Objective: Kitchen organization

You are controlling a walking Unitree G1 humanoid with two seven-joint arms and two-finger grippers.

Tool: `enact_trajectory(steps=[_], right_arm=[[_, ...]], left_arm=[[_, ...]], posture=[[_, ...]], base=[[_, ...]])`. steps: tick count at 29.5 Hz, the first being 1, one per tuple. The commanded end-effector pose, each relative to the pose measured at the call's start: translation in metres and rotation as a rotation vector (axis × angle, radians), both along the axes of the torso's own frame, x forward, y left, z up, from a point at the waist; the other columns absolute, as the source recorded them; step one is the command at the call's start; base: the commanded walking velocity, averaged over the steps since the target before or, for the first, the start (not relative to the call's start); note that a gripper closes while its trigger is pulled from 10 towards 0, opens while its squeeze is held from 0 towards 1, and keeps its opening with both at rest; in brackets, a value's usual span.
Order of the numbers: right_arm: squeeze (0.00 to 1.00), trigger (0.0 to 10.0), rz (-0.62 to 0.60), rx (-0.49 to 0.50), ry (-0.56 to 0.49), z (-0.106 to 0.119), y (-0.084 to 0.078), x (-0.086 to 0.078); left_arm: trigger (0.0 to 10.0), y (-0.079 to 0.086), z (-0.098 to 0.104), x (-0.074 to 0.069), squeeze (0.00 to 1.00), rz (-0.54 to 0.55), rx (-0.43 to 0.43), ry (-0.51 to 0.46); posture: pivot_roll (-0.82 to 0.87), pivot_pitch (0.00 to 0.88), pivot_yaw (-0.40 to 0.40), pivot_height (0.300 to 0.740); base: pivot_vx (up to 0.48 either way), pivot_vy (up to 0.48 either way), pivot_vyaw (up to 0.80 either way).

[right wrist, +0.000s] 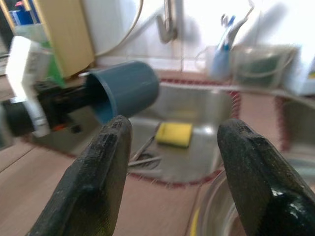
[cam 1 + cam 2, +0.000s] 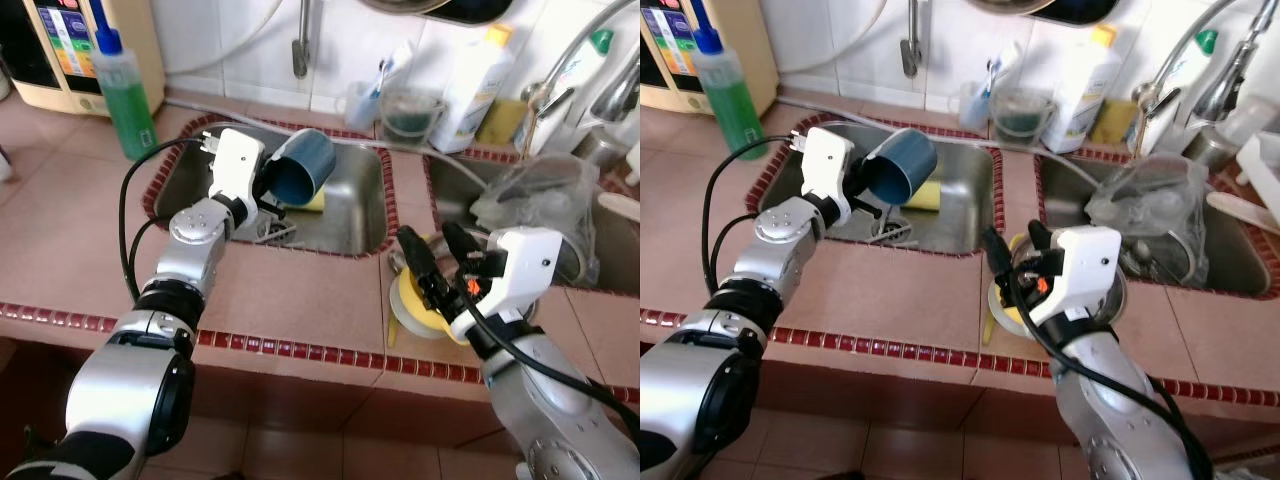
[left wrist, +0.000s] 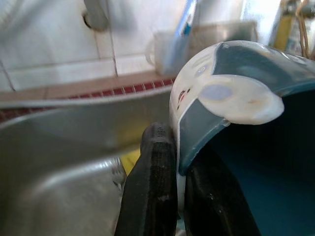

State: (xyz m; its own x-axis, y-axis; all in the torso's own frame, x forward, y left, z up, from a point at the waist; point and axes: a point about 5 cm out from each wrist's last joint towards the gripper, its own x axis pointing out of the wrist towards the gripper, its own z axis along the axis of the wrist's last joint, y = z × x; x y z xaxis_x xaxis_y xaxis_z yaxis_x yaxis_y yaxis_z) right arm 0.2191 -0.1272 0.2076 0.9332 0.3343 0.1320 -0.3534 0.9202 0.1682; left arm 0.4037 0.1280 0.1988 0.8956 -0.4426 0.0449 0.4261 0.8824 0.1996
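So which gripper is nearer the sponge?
Left. The left gripper holds the cup right over the sponge; the right gripper hovers open beyond the sink's edge.

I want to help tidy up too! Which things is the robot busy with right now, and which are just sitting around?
Busy with:
- blue cup, held by the left tool over the sink
- right tool, open, above the yellow bowl

Just sitting around:
- yellow sponge
- green soap bottle
- white bottle
- plastic bag

Green soap bottle stands on the tiled worktop; white bottle behind the sinks.
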Motion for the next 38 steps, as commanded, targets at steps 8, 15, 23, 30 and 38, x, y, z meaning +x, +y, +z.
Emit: enact_trajectory(steps=[8, 15, 23, 30, 38], right_arm=[[0.00, 10.0, 0.065, 0.072, 0.041, 0.010, 0.007, -0.025], [0.00, 10.0, 0.053, 0.071, 0.040, 0.015, 0.002, -0.035], [0.00, 10.0, 0.042, 0.076, 0.051, 0.018, 0.001, -0.039], [0.00, 10.0, 0.040, 0.086, 0.043, 0.021, 0.000, -0.037], [0.00, 10.0, 0.046, 0.086, 0.043, 0.022, 0.001, -0.034]], left_arm=[[10.0, 0.001, 0.017, 0.006, 0.00, -0.047, 0.046, -0.002], [10.0, 0.009, 0.026, 0.009, 0.00, -0.049, 0.095, 0.000], [10.0, 0.018, 0.030, 0.012, 0.00, -0.010, 0.099, 0.030], [10.0, 0.022, 0.030, 0.012, 1.00, -0.013, 0.046, 0.055], [10.0, 0.024, 0.035, 0.013, 1.00, -0.004, 0.047, 0.047]], posture=[[-0.13, 0.318, -0.084, 0.740], [-0.14, 0.344, -0.078, 0.740], [-0.15, 0.341, -0.067, 0.740], [-0.14, 0.327, -0.066, 0.740], [-0.13, 0.322, -0.066, 0.740]], base=[[0.000, 0.000, 0.00], [0.000, 0.000, 0.00], [0.000, 0.000, 0.00], [0.000, 0.000, 0.00], [0.000, 0.000, 0.00]])
